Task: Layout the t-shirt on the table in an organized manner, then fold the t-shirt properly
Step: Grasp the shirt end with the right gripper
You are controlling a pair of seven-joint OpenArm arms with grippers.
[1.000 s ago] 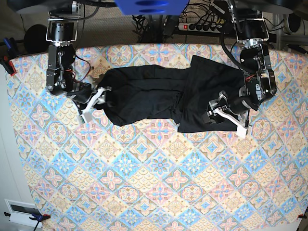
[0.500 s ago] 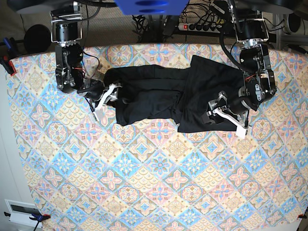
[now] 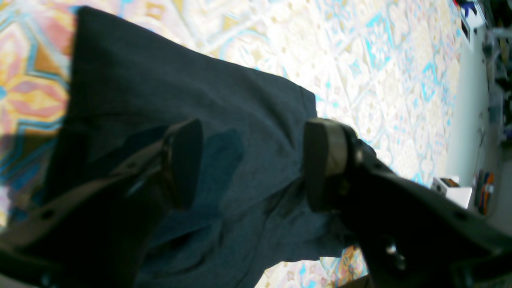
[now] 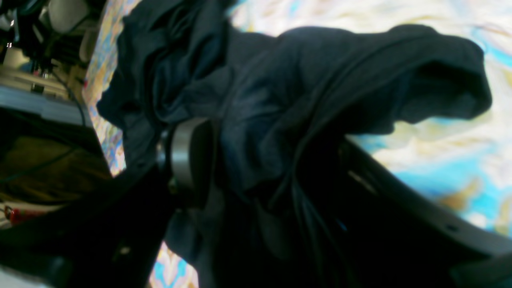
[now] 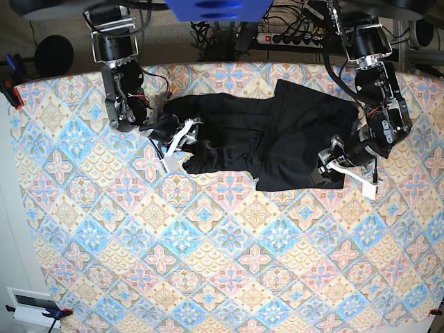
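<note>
The black t-shirt (image 5: 277, 132) lies crumpled along the far side of the table (image 5: 229, 263), with a wider folded part on the right. On the base view's right, my left gripper (image 5: 345, 173) hovers above the shirt's right edge. Its wrist view shows the left gripper (image 3: 252, 164) open, flat t-shirt fabric (image 3: 224, 100) lying under the gap. At the shirt's left end sits my right gripper (image 5: 179, 149). In its wrist view the right gripper (image 4: 272, 168) stands wide, with bunched t-shirt fabric (image 4: 300, 80) filling the space between the fingers.
A power strip (image 5: 291, 38) and cables lie behind the table's far edge. A clamp (image 5: 12, 94) grips the cloth at the left edge. A white box (image 5: 31, 305) sits off the table's near left corner. The patterned cloth stretches bare toward the near edge.
My right gripper has swept rightward, carrying the shirt's left end with it and bunching it inward. The left gripper has slid a little right and toward the near edge.
</note>
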